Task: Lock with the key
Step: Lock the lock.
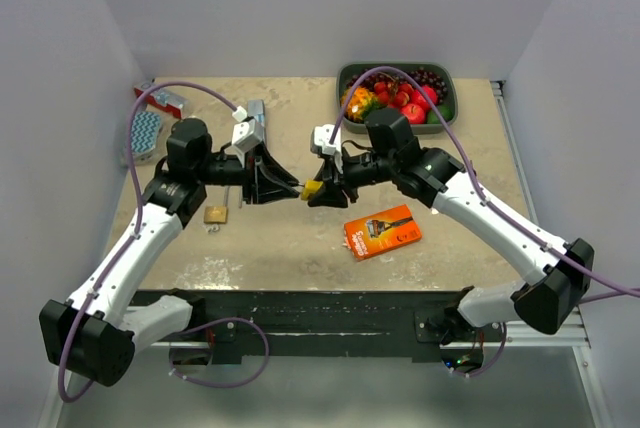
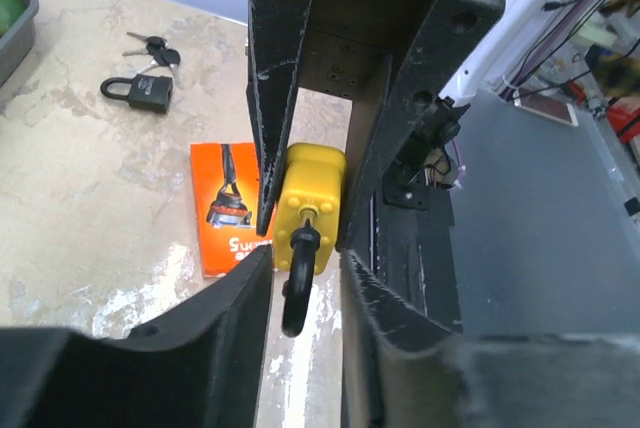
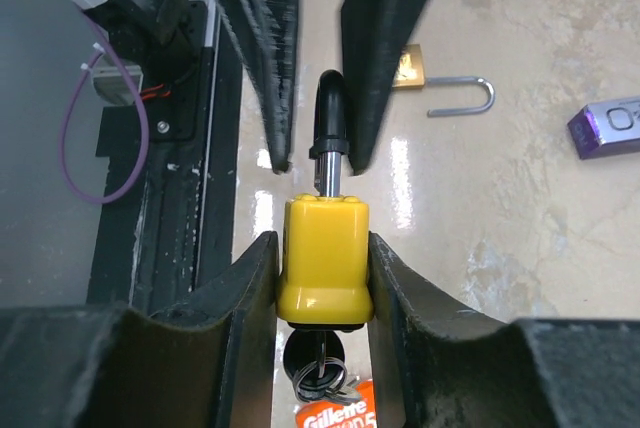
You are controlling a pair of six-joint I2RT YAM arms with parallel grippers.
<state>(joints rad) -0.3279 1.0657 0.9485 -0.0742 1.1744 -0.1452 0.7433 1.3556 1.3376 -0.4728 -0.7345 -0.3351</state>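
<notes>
A yellow padlock (image 1: 313, 188) hangs in the air between my two grippers above the table's middle. My right gripper (image 1: 324, 191) is shut on its body (image 3: 323, 258), one finger on each side. A key with a key ring (image 3: 320, 368) sticks in the lock's underside. The black shackle (image 3: 330, 118) points at my left gripper (image 1: 290, 186). In the left wrist view the shackle (image 2: 298, 278) lies between my left fingers (image 2: 230, 318) with a gap on each side, so the left gripper (image 2: 305, 258) is open around it.
A brass padlock (image 1: 215, 214) with its shackle open (image 3: 455, 98) lies under the left arm. An orange razor box (image 1: 382, 232) lies front right. A black padlock with keys (image 2: 145, 91) lies further back. A fruit tray's rim (image 1: 397, 70) is at back right, small packets (image 1: 160, 100) at back left.
</notes>
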